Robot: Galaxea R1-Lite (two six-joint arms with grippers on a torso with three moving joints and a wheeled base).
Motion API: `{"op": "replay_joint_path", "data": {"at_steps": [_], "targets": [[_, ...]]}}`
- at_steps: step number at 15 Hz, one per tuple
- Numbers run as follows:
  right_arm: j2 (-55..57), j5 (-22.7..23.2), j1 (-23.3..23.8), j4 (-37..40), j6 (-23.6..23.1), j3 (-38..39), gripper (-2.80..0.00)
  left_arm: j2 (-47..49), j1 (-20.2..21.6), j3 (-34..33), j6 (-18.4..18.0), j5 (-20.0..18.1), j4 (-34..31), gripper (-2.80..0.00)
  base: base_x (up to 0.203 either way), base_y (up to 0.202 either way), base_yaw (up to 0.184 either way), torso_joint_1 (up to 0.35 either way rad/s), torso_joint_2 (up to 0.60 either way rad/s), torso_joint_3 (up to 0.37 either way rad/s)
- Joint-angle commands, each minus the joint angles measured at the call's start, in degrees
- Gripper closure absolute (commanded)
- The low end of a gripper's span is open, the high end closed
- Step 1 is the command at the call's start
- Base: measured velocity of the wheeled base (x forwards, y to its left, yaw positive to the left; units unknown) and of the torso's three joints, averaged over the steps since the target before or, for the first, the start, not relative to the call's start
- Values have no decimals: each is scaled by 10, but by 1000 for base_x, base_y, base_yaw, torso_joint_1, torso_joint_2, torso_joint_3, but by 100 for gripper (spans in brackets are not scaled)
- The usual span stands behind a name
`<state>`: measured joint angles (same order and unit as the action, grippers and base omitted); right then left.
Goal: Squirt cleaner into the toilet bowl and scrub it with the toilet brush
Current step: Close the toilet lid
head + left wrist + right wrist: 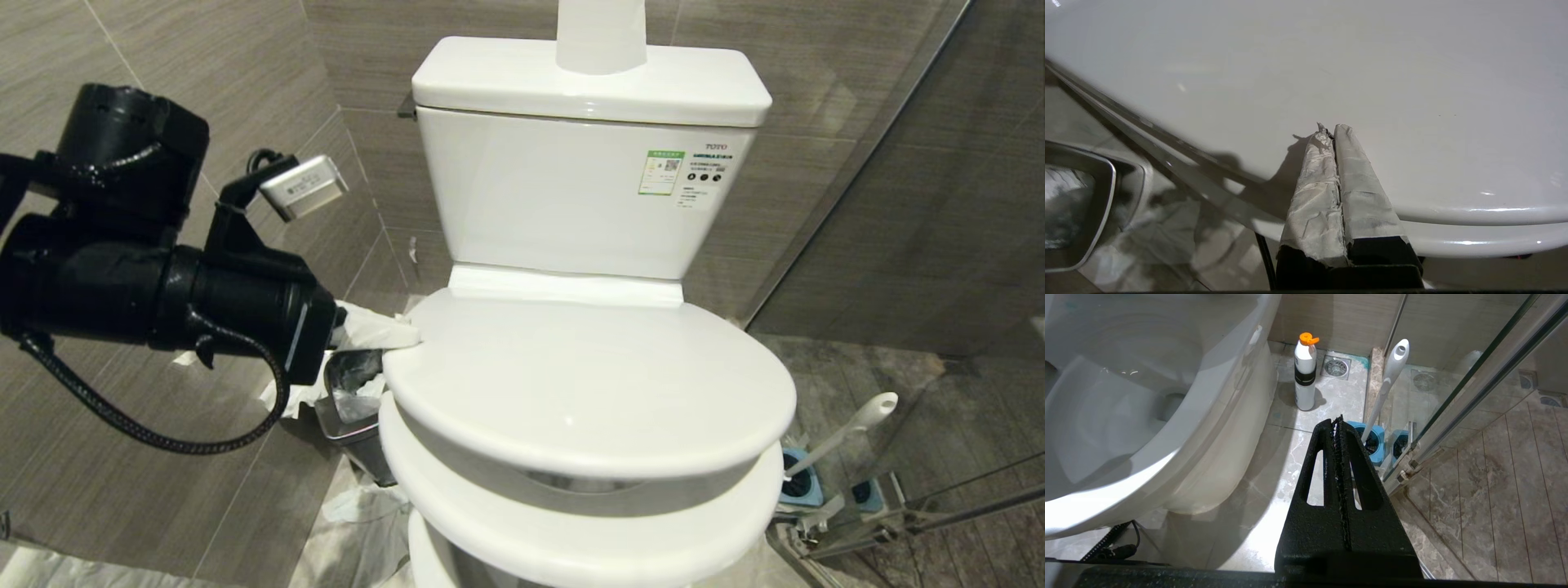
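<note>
Left claw (1334, 130): taped fingers pressed together, nothing in them, tips right at the lid (588, 376) edge, lid hanging partway up.
Bin (353, 400): just beside and below that claw, dark liner inside, crumpled paper around it; can't make out much else in there.
Right claw (1338, 421): also pressed together, empty, well above the floor.
Brush (1386, 386): just past the right claw tips, standing in the blue holder (1372, 441); bristle head hidden down inside.
Cleaner (1305, 373): further off beyond that claw, upright on the floor by the toilet base, orange cap.
Bowl (1106, 400): off to the right claw's side, open from this angle, cut off at the frame edge.
</note>
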<state>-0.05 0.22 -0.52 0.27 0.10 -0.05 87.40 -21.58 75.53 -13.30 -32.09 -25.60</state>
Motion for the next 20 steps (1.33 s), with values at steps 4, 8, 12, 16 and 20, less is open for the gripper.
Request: {"op": "replay_joint_path", "data": {"at_steps": [4,8,12,16,20], "targets": [[0,0,0,0,0,0,0,4,-10,-107,4,-3,-1,0,0,0,0,0,0,0],[0,0,0,0,0,0,0,24,-22,-128,12,-3,0,0,0,0,0,0,0,0],[0,0,0,0,0,0,0,78,-22,-135,28,31,4,0,0,0,0,0,0,0],[0,0,-1,0,0,0,0,124,-22,-136,42,66,40,0,0,0,0,0,0,0],[0,0,0,0,0,0,0,157,-43,-136,90,130,43,0,0,0,0,0,0,0]]}}
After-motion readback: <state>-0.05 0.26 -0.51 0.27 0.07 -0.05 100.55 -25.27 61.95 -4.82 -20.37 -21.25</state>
